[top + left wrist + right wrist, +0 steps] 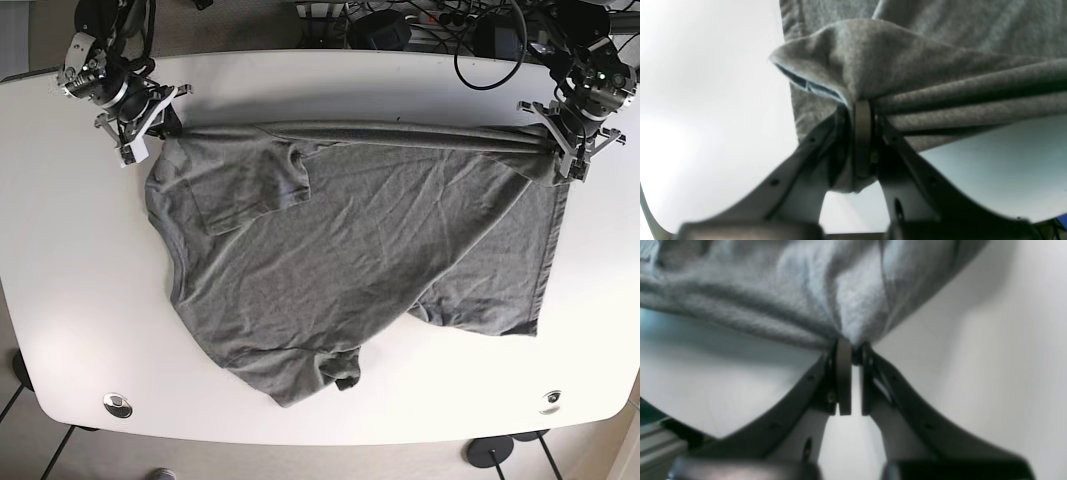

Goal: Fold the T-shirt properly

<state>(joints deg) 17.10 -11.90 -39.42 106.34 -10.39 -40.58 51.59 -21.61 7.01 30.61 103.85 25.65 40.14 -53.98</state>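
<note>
A grey T-shirt (350, 250) lies spread and wrinkled over the white table (60, 300), its far edge pulled into a taut rope-like band between my two grippers. My left gripper (553, 142) at the back right is shut on a bunched corner of the T-shirt (907, 66); in the left wrist view (862, 106) the cloth drapes over its jaws. At the back left my right gripper (160, 128) is shut on the other corner, and the right wrist view (850, 343) shows the fabric (806, 290) pinched at the fingertips. A sleeve (250, 180) lies folded over the shirt's left part.
Cables and dark equipment (420, 25) sit behind the table's far edge. Two round metal fittings (118, 405) (549, 401) are set in the table's front corners. Bare white tabletop surrounds the shirt on the left and front.
</note>
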